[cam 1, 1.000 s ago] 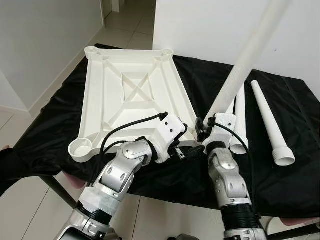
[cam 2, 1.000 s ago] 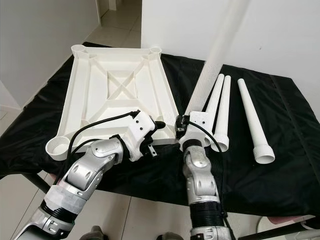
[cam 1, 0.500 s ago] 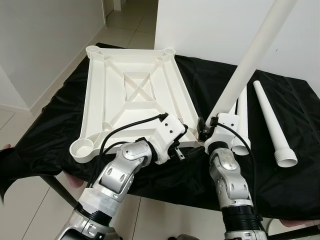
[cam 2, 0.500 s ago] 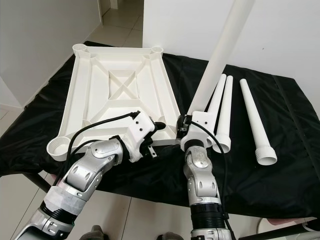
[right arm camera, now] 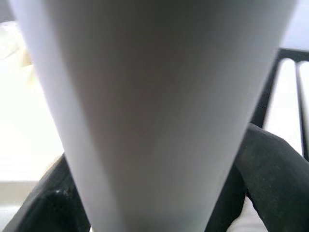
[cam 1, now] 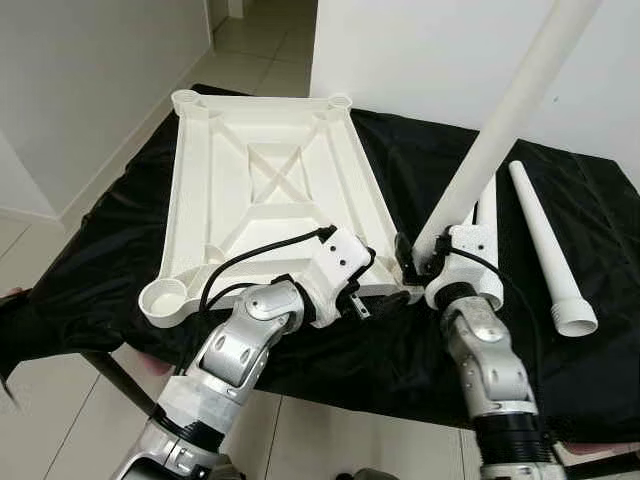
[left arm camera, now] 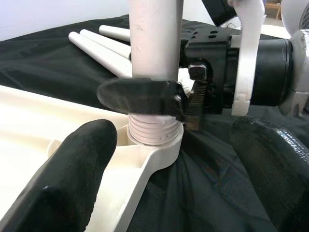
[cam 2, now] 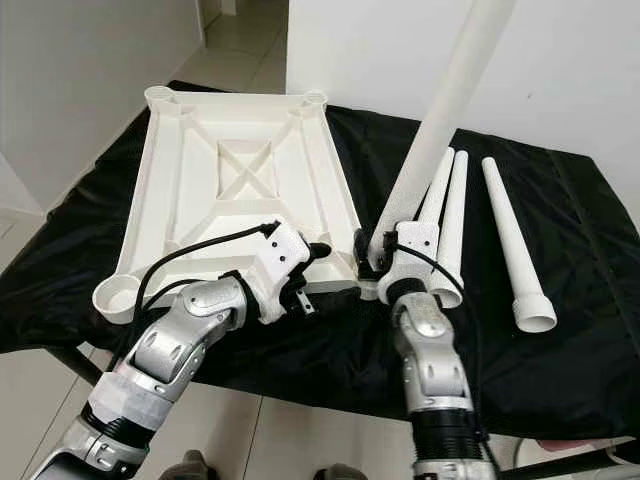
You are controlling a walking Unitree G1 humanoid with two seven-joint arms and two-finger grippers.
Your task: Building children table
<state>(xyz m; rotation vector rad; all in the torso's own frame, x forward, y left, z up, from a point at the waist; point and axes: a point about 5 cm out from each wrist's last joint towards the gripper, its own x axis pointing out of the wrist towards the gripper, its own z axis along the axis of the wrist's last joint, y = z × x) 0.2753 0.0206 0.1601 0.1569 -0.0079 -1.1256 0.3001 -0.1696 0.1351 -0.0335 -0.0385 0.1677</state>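
The long white plastic leg (cam 1: 505,115) now leans slightly more to the right at centre frame, right gripper (left arm camera: 166,99) clamped around it, threads entering the white ribbed tabletop's (cam 1: 262,190) corner socket (left arm camera: 157,145). Left gripper (left arm camera: 164,179) open beside it.

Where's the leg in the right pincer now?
The table leg stands nearly upright in the right pincer, its threaded end in the near right corner socket of the upturned tabletop, left of three spare legs.
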